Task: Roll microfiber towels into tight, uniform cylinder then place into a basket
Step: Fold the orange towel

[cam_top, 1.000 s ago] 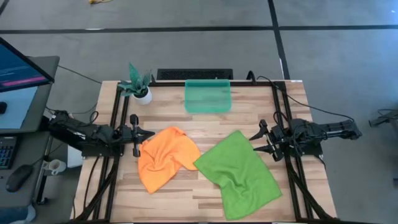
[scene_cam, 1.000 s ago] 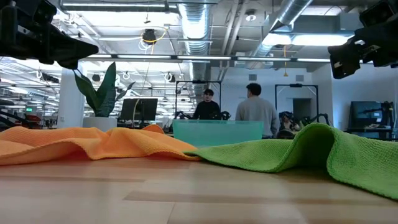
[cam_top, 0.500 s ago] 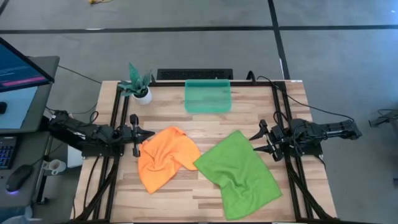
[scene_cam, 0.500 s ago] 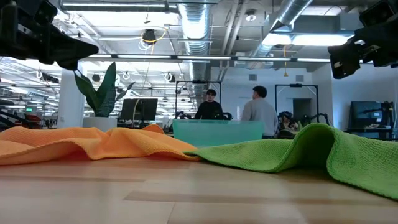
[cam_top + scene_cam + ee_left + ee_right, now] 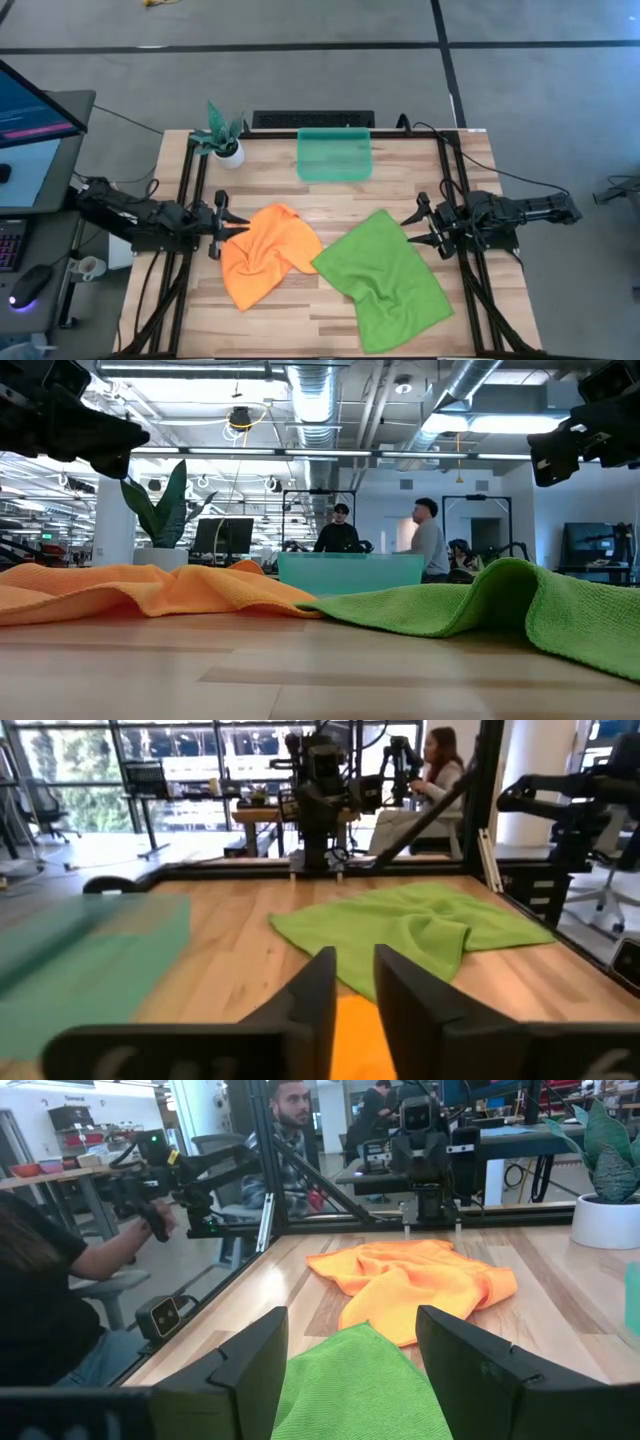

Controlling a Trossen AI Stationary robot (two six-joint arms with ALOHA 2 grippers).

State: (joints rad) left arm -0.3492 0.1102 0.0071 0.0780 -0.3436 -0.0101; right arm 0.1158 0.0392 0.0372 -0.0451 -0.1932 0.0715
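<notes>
The orange towel [image 5: 265,255] lies crumpled on the table's left half. The larger green towel [image 5: 385,280] lies rumpled on the right half, and their edges meet near the middle. The teal basket [image 5: 334,155] stands at the far edge, empty. My left gripper [image 5: 222,227] hovers at the orange towel's left edge. It is open by a narrow gap, with orange cloth showing below the fingers [image 5: 355,982]. My right gripper [image 5: 412,228] is open wide beside the green towel's far right corner, above the table [image 5: 352,1330].
A small plant in a white pot [image 5: 222,140] stands at the far left corner. Black rails [image 5: 190,200] run along both table sides. People sit and stand in the room beyond the table [image 5: 425,540]. Bare wood [image 5: 300,205] lies between towels and basket.
My left gripper has moved a little toward the orange towel and dipped slightly. Its fingers have moved apart, leaving a narrow gap. The towels and my right gripper have kept still.
</notes>
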